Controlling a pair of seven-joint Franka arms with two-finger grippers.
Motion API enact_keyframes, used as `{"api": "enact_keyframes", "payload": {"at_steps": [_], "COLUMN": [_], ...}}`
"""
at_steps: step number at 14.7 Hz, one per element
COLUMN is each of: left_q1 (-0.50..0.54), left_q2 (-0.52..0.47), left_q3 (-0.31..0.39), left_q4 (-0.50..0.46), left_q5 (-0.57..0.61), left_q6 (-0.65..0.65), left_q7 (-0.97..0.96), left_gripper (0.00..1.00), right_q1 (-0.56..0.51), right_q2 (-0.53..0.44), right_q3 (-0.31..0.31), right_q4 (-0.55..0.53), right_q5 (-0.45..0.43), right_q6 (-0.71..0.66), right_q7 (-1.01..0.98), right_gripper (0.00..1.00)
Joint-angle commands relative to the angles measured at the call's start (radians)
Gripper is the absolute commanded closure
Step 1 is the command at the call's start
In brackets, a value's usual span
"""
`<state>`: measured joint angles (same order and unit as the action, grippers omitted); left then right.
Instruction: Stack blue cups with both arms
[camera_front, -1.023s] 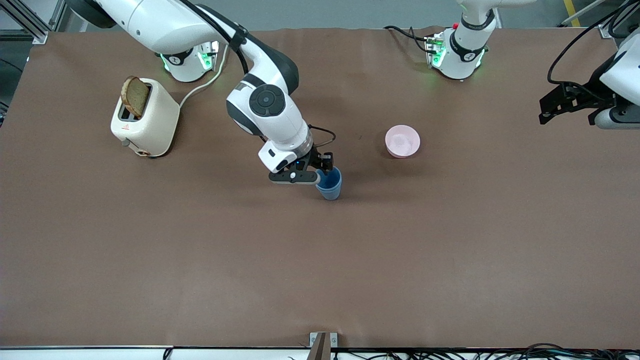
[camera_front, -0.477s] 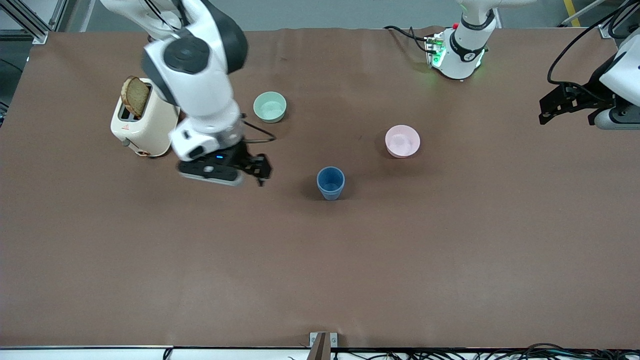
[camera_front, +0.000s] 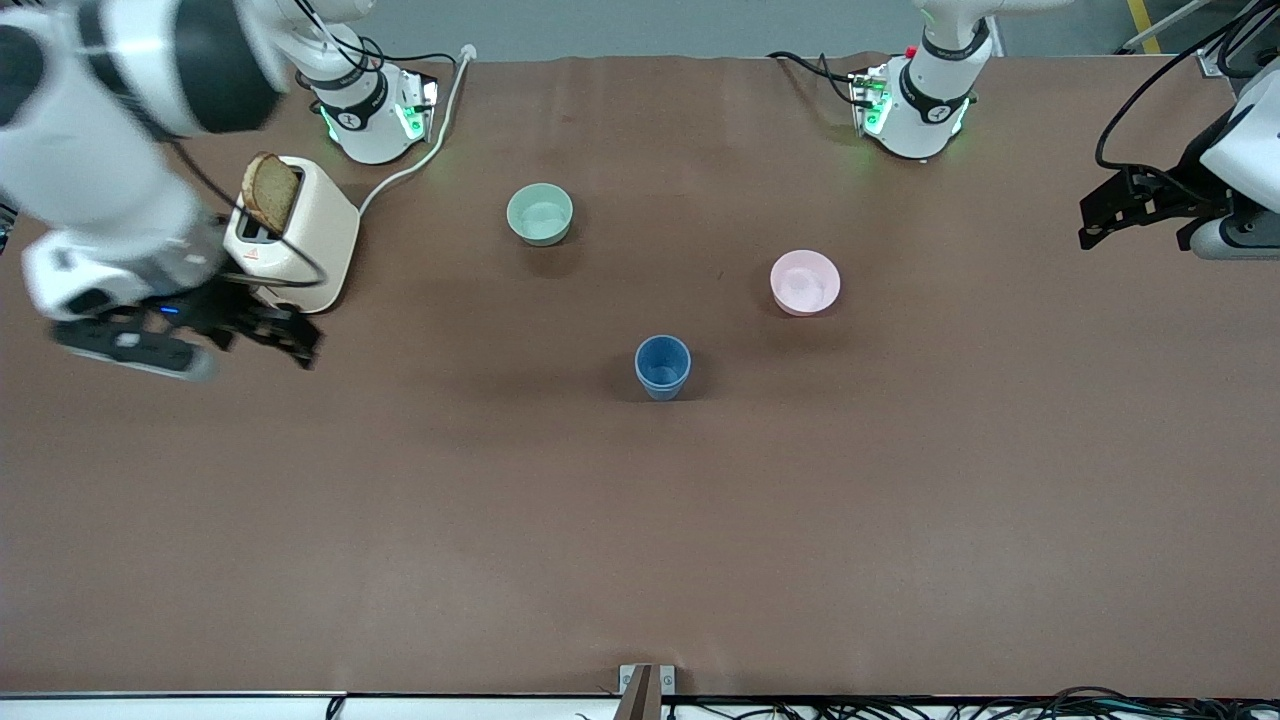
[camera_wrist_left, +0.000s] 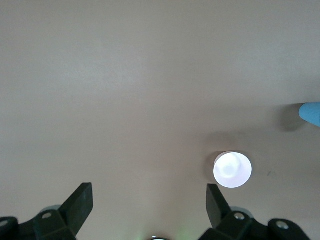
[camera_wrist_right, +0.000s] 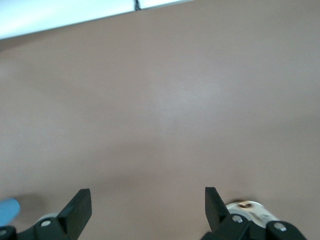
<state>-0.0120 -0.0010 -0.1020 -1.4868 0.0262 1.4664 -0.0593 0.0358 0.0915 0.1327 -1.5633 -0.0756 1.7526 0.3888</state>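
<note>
Mid-table, the blue cups (camera_front: 662, 366) stand nested, both bowls empty.

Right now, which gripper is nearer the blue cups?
Right, narrowly. The right gripper hangs open over the table by the toaster, at the right arm's end. The left gripper waits open at the left arm's end, farther from the blue cups.

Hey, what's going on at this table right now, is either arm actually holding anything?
Neither arm holds anything. The blue cups stand nested, one inside the other, upright in the middle of the table, nearer the front camera than the pink bowl and the green bowl. The right end effector is open over the table beside the toaster, at the right arm's end. The left end effector waits open at the left arm's end. The stacking looks done.
</note>
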Motion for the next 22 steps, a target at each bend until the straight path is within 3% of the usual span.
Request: {"api": "enact_keyframes", "payload": {"at_steps": [1, 6, 8, 11, 22], "left_q1": [0.004, 0.003, 0.001, 0.003, -0.011], "left_q2": [-0.014, -0.01, -0.007, -0.005, -0.005], "left_q3": [-0.004, -0.002, -0.002, -0.002, -0.01], "left_q4": [-0.01, -0.004, -0.001, 0.005, 0.005], "left_q5": [0.011, 0.012, 0.012, 0.012, -0.005], "left_q6": [-0.003, -0.003, -0.003, -0.003, -0.023], "left_q7": [0.012, 0.012, 0.01, 0.009, -0.024], "left_gripper": [0.0, 0.0, 0.0, 0.0, 0.0], "right_q1": [-0.001, 0.001, 0.001, -0.007, -0.045], "right_q2": [-0.093, -0.161, -0.154, -0.148, -0.142], "right_q3": [-0.123, -0.228, -0.264, -0.268, -0.229], "right_q4": [-0.041, -0.034, 0.027, 0.068, 0.06], "right_q5": [0.062, 0.062, 0.062, 0.06, 0.063], "right_q6": [-0.066, -0.205, -0.248, -0.262, -0.317], "right_q7": [-0.18, -0.283, -0.35, -0.389, -0.387], "right_gripper": [0.0, 0.0, 0.0, 0.0, 0.0]}}
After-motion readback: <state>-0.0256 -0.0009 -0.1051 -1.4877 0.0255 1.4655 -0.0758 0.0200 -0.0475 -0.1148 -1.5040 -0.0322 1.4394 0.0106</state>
